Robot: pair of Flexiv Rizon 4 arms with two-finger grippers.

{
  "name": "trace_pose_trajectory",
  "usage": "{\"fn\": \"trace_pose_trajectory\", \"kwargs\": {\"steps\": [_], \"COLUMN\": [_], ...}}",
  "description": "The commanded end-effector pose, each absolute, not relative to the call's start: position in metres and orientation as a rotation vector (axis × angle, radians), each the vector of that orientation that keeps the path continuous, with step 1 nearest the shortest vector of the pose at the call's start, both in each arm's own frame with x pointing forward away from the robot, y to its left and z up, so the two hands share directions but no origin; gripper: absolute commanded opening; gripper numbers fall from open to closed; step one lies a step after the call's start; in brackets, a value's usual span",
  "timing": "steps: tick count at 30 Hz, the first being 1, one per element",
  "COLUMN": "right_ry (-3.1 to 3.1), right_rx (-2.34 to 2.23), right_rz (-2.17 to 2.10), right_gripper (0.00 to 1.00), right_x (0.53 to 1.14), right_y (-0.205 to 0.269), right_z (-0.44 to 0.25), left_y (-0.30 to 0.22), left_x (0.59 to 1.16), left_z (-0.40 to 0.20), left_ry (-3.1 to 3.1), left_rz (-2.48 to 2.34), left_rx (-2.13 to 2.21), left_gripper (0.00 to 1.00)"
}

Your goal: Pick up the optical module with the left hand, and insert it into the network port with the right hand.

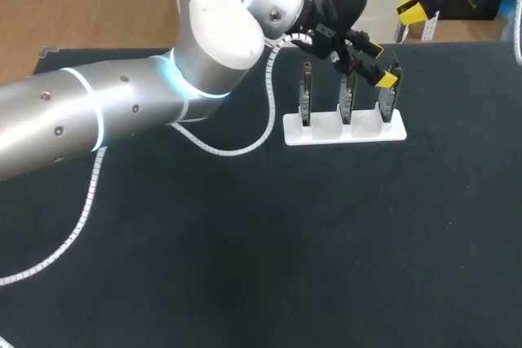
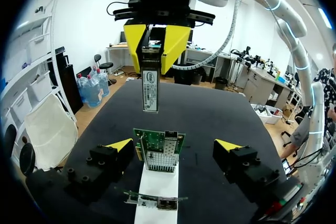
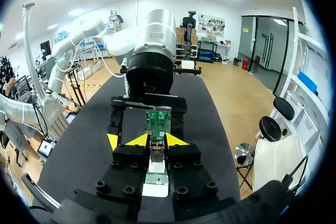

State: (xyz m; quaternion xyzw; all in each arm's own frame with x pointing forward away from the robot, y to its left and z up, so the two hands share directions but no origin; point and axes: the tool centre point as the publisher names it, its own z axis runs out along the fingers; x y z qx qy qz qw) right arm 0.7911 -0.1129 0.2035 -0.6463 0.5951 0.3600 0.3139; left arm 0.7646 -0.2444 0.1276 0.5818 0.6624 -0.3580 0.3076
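Observation:
The optical module, a slim metal bar with a label, hangs pointing down from my right gripper, whose yellow fingers are shut on its top end. In the right wrist view the module lies between my right gripper's closed tips. That gripper hovers above the table. My left gripper stands open around the rightmost network card. Seen from the left wrist, its tips are spread wide on either side of the green card, touching nothing.
A white rack at the back right holds three upright network cards, the other two at left and middle. A white spiral cable trails from my left arm over the black table.

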Motion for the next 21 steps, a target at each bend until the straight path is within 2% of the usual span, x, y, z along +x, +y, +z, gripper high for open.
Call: {"fn": "trace_pose_trajectory", "kwargs": {"steps": [1,21], "right_ry": [1.570,1.574], "right_rx": [-1.701,-1.697], "right_rz": [0.941,0.933], "right_gripper": [0.00,0.00], "right_x": [0.7878,0.7841], "right_y": [-0.1126,-0.1151], "right_z": [0.2036,0.2041], "left_y": [-0.2422,-0.2451], "left_x": [0.7624,0.7570], "left_z": [0.1270,0.1258], "left_ry": [1.756,1.755], "left_rz": [-0.944,-0.950], "left_rx": [1.535,1.548], "left_gripper": [1.00,1.00]}}
